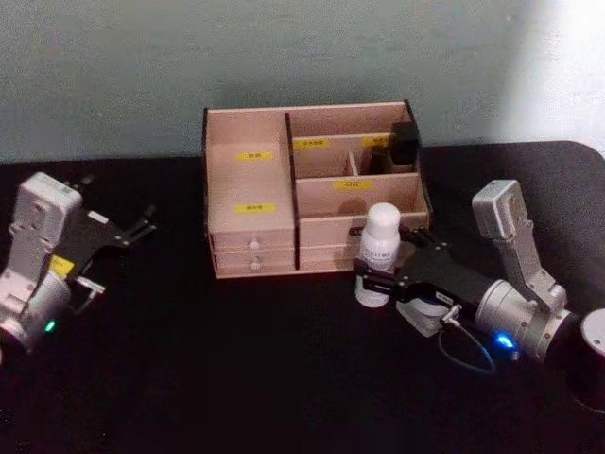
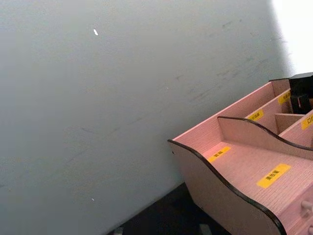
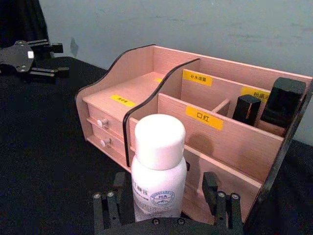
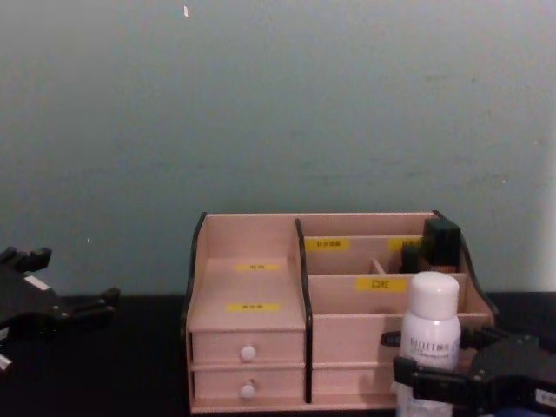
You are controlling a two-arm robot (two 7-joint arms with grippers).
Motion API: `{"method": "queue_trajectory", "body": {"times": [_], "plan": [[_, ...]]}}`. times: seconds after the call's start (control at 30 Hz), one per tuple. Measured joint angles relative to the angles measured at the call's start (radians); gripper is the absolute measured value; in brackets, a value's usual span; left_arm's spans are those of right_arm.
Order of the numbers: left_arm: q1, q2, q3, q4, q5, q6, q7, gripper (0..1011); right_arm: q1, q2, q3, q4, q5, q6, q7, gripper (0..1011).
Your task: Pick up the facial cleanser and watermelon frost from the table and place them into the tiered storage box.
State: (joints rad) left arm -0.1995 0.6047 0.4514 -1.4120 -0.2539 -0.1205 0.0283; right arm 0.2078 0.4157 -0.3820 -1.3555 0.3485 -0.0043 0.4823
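Head view: black items [image 1: 405, 144] in box [image 1: 248, 130]

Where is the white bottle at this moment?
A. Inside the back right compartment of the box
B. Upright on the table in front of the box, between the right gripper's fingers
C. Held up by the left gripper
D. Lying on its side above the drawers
B: the white bottle stands upright on the black table before the tiered storage box, with the right gripper open around its lower part.
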Motion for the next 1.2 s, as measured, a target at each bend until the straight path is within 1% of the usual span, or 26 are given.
{"method": "queue_trajectory", "body": {"times": [0.8, 0.97, 1.1, 1.13, 1.2], "plan": [[0.000, 0.000, 0.000, 0.000, 0.000, 0.000, 0.000, 1001, -0.001, 0.001, 0.001, -0.001, 0.000, 0.000, 0.000, 1000], [0.000, 0.000, 0.000, 0.000, 0.000, 0.000, 0.000, 1001, -0.001, 0.001, 0.001, -0.002, 0.000, -0.001, -0.001, 916], [0.000, 0.000, 0.000, 0.000, 0.000, 0.000, 0.000, 1001, -0.001, 0.001, 0.001, -0.002, 0.000, -0.001, -0.001, 800], [0.000, 0.000, 0.000, 0.000, 0.000, 0.000, 0.000, 1001, -0.001, 0.001, 0.001, -0.002, 0.000, -0.001, -0.001, 786], [0.000, 0.000, 0.000, 0.000, 0.000, 0.000, 0.000, 1001, -0.001, 0.001, 0.001, -0.002, 0.000, -0.001, -0.001, 708]]}}
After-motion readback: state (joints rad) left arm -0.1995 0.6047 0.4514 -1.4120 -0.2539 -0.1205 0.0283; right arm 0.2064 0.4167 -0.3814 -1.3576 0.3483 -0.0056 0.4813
